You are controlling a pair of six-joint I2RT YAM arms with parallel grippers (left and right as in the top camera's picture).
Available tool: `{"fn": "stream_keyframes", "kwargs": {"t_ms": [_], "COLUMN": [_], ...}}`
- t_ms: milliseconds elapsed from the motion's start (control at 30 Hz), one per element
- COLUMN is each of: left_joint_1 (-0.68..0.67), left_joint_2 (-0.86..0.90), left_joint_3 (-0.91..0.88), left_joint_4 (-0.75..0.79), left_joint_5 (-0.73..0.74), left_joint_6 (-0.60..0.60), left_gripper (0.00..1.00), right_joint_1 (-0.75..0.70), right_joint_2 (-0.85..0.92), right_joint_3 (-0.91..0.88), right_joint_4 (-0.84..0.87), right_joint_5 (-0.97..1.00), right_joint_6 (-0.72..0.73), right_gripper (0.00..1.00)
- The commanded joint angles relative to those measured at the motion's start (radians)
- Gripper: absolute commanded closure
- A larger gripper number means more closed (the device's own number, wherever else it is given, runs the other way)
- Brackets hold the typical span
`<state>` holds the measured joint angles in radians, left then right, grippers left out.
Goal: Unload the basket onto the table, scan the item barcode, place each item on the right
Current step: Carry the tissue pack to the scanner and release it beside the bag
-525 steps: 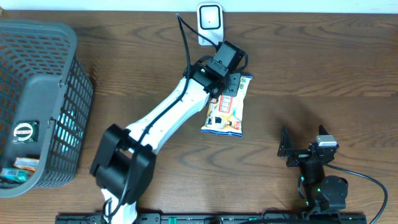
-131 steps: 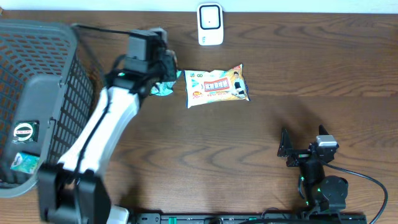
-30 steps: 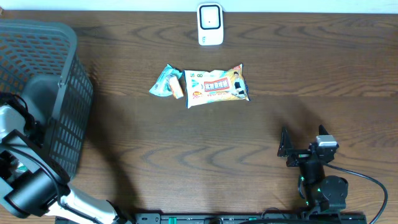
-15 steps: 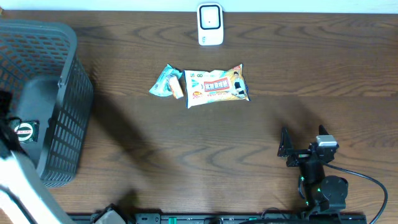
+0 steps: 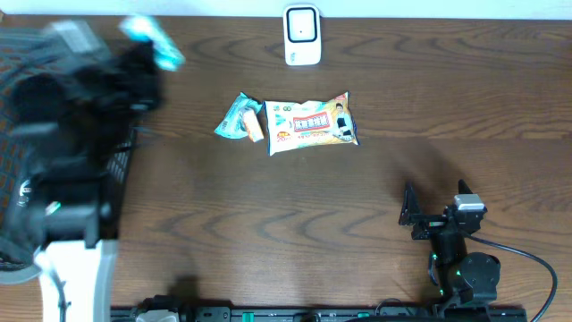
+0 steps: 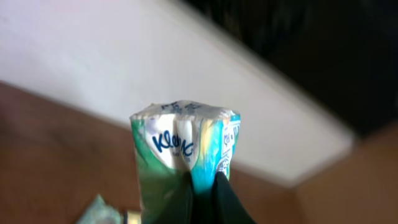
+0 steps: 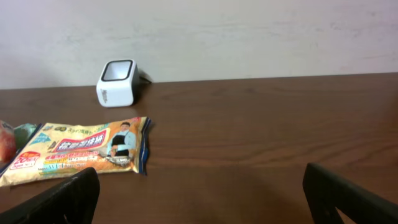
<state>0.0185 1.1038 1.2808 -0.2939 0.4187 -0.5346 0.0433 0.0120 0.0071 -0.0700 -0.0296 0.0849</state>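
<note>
Teal-and-white crinkled plastic packet [image 6: 183, 149]: gripped at its lower end by the left hand [image 6: 202, 196], top end up, blue lettering facing the wrist camera. Overhead it is only a blurred teal smear [image 5: 154, 40], raised near the far-left part of the counter [image 5: 357, 224], beside the basket's far corner.
Left hand state: clenched on the packet. Dark fingers [image 6: 227, 205] meet on the wrapper's bottom edge. Overhead, the arm is heavily motion-blurred, so no detail can be read there.
Right hand [image 7: 199, 208]: released, jaws spread wide. The two dark fingers sit at the lower corners of its wrist view with nothing between them. Overhead it sits at the near right of the counter [image 5: 444, 219], well apart from every item.
White box-shaped barcode scanner [image 5: 302, 36]: upright at the far edge of the dark brown wood-grain counter, about mid-width, with a dark window on its face. The packet is well to its left, not in front of it.
Yellow-and-white printed snack bag [image 5: 311, 123]: flat on the counter, near the scanner on its near side, long side running left-right.
Small teal wrapper with an orange piece [image 5: 241, 119]: flat on the counter at the snack bag's left end. Cannot tell whether they touch or are just beside each other.
Dark grey plastic mesh basket [image 5: 123, 165]: at the counter's left edge, mostly covered by the blurred left arm. Contents not readable.
</note>
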Motion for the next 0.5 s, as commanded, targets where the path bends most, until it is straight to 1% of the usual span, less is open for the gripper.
{"fn": "stream_keyframes", "kwargs": {"t_ms": [0,67,200,333,467], "left_joint_1": [-0.153,-0.237,-0.335,-0.374,-0.372], "left_joint_2": [0.093,0.174,0.323,0.468,0.613], "left_joint_3": [0.011,0.011,0.011,0.011,0.011], "left_joint_4": [-0.04,-0.064,-0.06,-0.045,-0.048], "left_joint_5": [-0.132,-0.2,-0.295,-0.338,-0.358], "left_joint_6": [0.233,0.299,0.314,0.314,0.314], "left_gripper": [0.93,0.93,0.93,0.92,0.92], "right_joint_1": [0.0,0.0,0.0,0.0,0.0], "right_joint_2": [-0.005,-0.005,-0.005,-0.005,-0.005], "right_joint_3": [-0.002,-0.002,-0.002,-0.002,-0.002], "right_joint_4": [-0.005,-0.005,-0.005,-0.005,-0.005], "right_joint_5": [0.0,0.0,0.0,0.0,0.0], "right_joint_6": [-0.015,-0.015,-0.015,-0.015,-0.015], "right_gripper": [0.01,0.01,0.01,0.01,0.01]}}
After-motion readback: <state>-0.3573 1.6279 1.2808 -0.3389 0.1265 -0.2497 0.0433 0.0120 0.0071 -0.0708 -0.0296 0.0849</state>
